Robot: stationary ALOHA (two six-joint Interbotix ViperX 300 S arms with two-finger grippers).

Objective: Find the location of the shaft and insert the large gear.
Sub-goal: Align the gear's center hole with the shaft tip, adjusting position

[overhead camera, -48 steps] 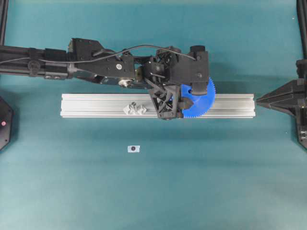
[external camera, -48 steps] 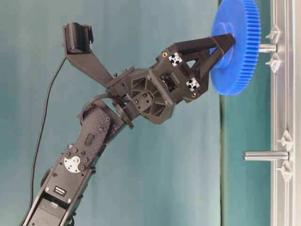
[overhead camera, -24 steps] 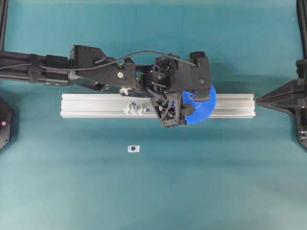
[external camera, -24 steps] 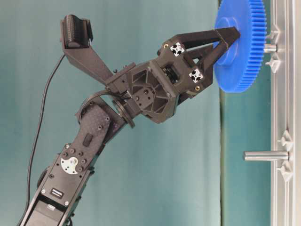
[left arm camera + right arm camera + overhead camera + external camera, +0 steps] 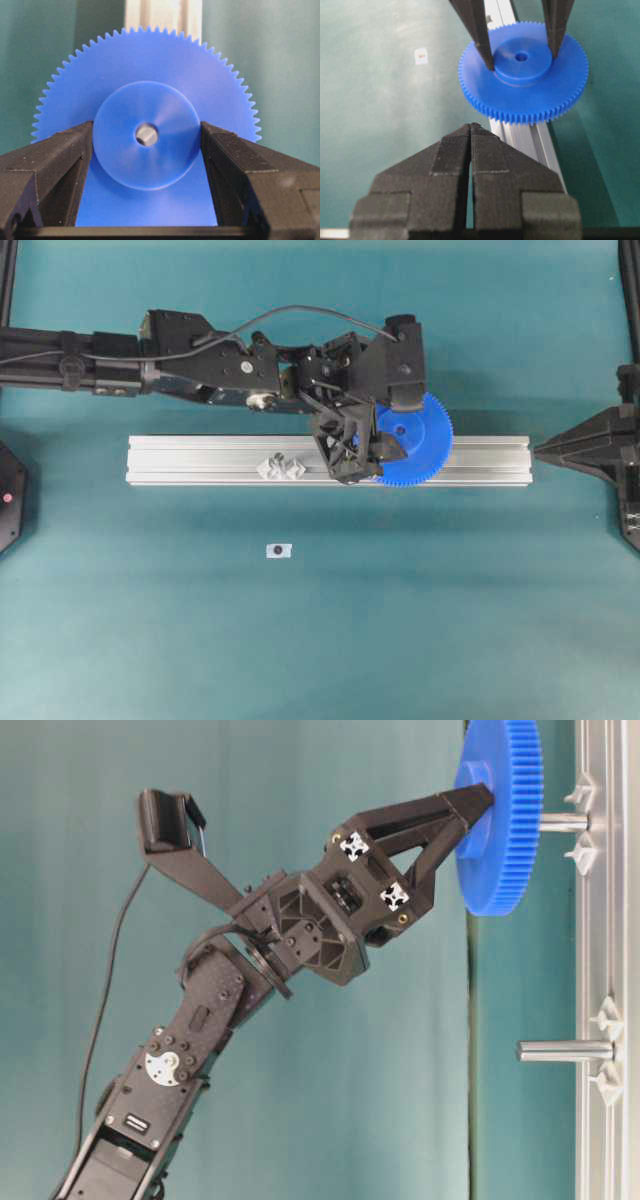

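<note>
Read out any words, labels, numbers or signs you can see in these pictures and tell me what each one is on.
No text can be read in any view.
Small white tag on the table, with a dark spot: too small to read.
Silver plate on the left arm's lower link: print too small to read.
White cross-shaped marks by the left gripper's jaws: shapes, not writing.
Large gear and rail: no markings.

Left tool at scene centre, fingers clamped on the large gear's hub, right tool closed at far right
</note>
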